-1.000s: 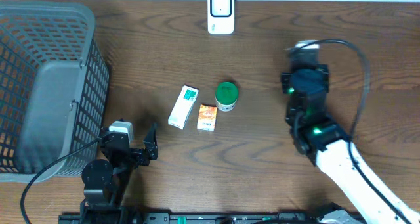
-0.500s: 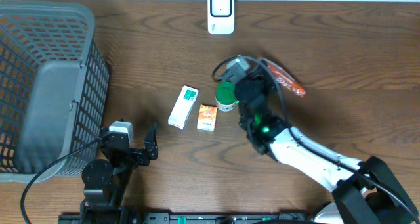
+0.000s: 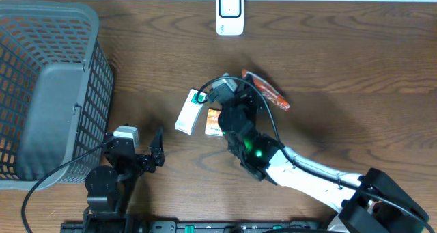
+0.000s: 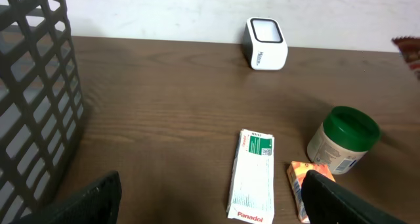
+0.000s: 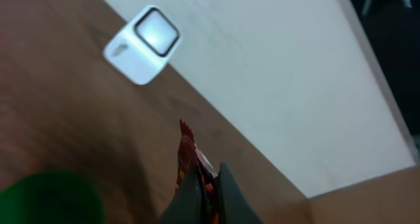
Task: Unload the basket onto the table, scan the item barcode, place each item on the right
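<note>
Farthest from the scanner (image 3: 230, 13), the left gripper (image 3: 140, 151) sits with its jaws wide apart and empty. Closer to the scanner, over the white box (image 4: 252, 178), orange carton (image 4: 302, 184) and green-lidded jar (image 4: 344, 142), the right gripper (image 5: 207, 188) is pinched tight on a red snack packet (image 3: 268, 91), well short of the scanner. The carry looks to be in hand; next, the packet needs setting down on the table.

Your left gripper (image 3: 133, 147) sits raised, jaws spread wide; your right gripper (image 5: 209, 188), arm reaching leftward, pinches a red-orange foil packet (image 3: 270, 95).
</note>
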`<state>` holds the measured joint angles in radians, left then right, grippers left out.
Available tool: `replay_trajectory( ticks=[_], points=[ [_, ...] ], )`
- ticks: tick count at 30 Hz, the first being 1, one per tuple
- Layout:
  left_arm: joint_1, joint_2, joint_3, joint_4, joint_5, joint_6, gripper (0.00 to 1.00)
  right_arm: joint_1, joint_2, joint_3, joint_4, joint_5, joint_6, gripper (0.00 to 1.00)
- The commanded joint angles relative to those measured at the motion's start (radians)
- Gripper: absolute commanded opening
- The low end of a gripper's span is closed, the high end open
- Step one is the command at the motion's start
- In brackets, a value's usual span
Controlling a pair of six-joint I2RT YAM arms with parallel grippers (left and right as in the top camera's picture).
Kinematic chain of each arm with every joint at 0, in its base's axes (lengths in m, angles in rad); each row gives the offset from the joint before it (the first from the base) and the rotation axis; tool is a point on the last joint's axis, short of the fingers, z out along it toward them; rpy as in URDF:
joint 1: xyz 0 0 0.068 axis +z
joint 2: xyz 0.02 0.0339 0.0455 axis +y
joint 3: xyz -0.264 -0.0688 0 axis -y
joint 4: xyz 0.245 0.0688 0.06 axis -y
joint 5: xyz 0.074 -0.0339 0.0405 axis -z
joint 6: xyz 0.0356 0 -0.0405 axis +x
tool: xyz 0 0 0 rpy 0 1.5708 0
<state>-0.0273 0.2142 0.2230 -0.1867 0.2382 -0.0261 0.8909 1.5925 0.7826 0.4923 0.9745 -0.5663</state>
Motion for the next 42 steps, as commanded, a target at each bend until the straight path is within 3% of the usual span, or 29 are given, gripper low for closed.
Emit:
replay_trajectory(
  ticks=[1,7,17,21,23,26,29,32,42],
  points=[
    [0.003,-0.002,-0.003,0.0,0.012,-0.002,0.86,0.01,-0.005,-0.05,0.002,-0.012,0.013,0.01],
    [0.003,-0.002,-0.003,0.0,0.012,-0.002,0.86,0.041,-0.005,-0.152,0.003,-0.003,-0.025,0.02],
    [0.003,-0.002,-0.003,0.0,0.012,-0.002,0.87,0.066,-0.005,-0.223,0.053,-0.006,0.046,0.03],
    [0.003,-0.002,-0.003,0.0,0.012,-0.002,0.87,0.113,-0.005,-0.223,0.058,-0.002,0.045,0.13],
    [0.003,-0.002,-0.003,0.0,0.012,-0.002,0.87,0.158,-0.005,-0.223,0.063,0.003,0.045,0.23],
    [0.003,-0.002,-0.003,0.0,0.012,-0.002,0.87,0.227,-0.005,-0.223,0.066,0.024,0.045,0.57],
    [0.003,-0.002,-0.003,0.0,0.012,-0.002,0.87,0.292,-0.005,-0.223,0.065,0.065,0.045,0.75],
    [0.003,-0.002,-0.003,0.0,0.012,-0.002,0.86,0.347,-0.005,-0.222,0.072,0.105,0.046,0.99],
    [0.003,-0.002,-0.003,0.0,0.012,-0.002,0.87,0.47,-0.049,-0.222,0.092,0.341,0.422,0.99]
  ],
)
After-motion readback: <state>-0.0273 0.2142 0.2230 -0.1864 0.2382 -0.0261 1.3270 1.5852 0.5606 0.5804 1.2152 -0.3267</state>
